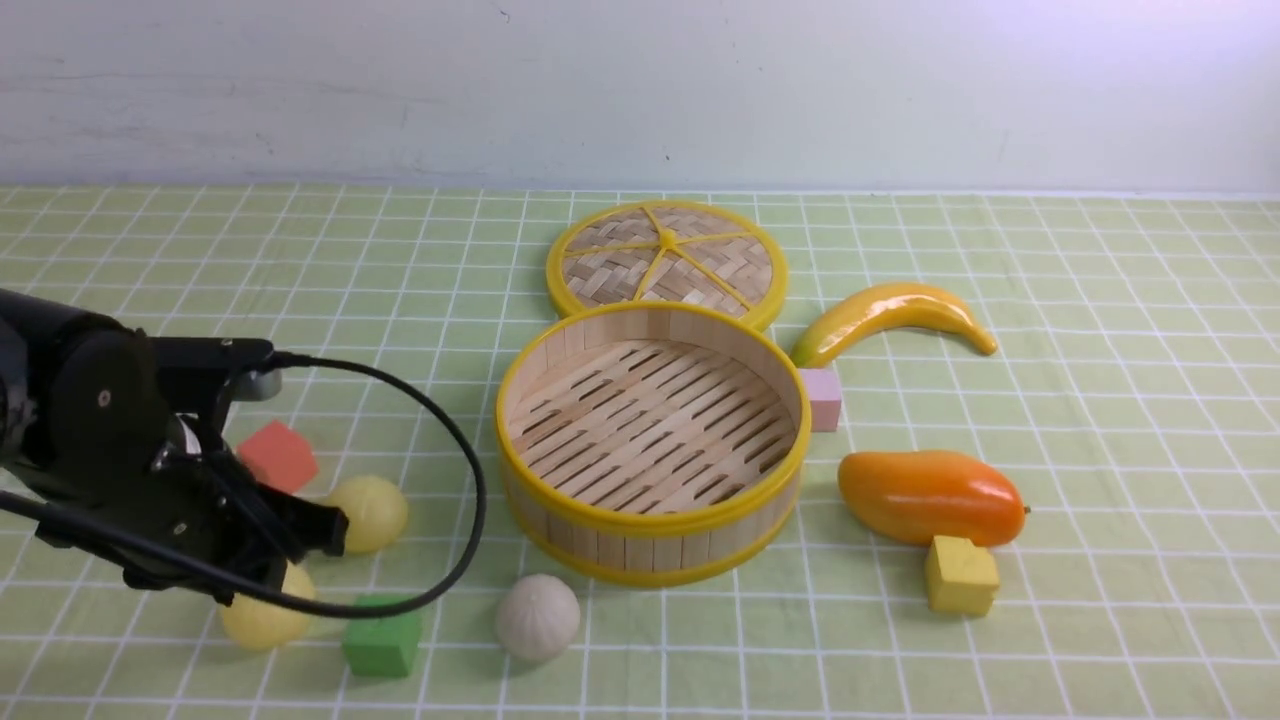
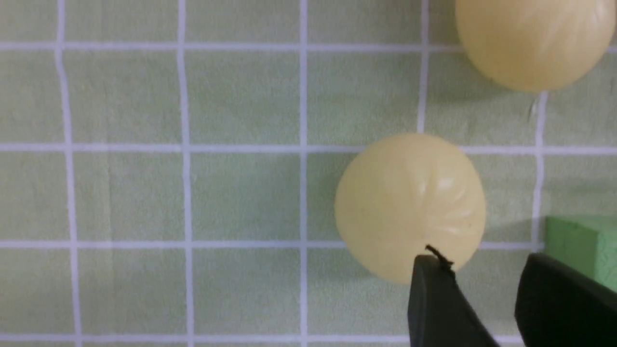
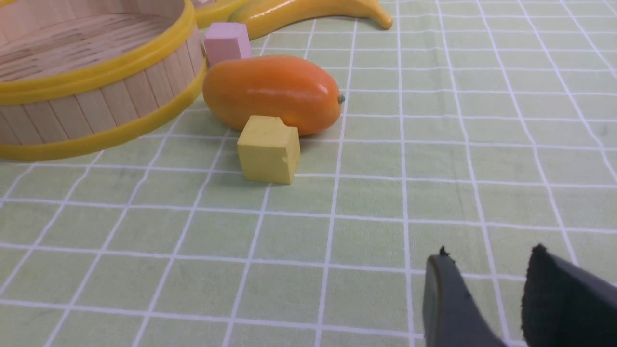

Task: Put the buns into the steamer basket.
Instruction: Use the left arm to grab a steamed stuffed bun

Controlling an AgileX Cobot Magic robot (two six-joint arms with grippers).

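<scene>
In the front view, a bench (image 1: 1120,500) with a green gridded cover carries everything. The steamer basket (image 1: 650,540) sits around its middle, upright, open side up; it is round, without a long axis, and its floor slats slope from lower left to upper right. A woven lid (image 1: 610,270) lies just behind, towards the far edge. Nearer the left edge are two yellow buns (image 1: 368,514) (image 1: 268,612); an off-white bun (image 1: 538,618) sits near the front edge, its pleats running up over its top. All three are round, with no clear long axis, and outside the basket. The left gripper (image 1: 290,570) is over the yellow buns.

In the left wrist view, its fingertips (image 2: 436,274) stand apart, with nothing between them, over the nearer yellow bun, whose creases fan out to one side.

In the right wrist view, the right gripper (image 3: 487,262) has its fingers apart and holds nothing. An orange mango (image 3: 274,91) and a yellow cube (image 3: 269,154) lie beyond.
</scene>
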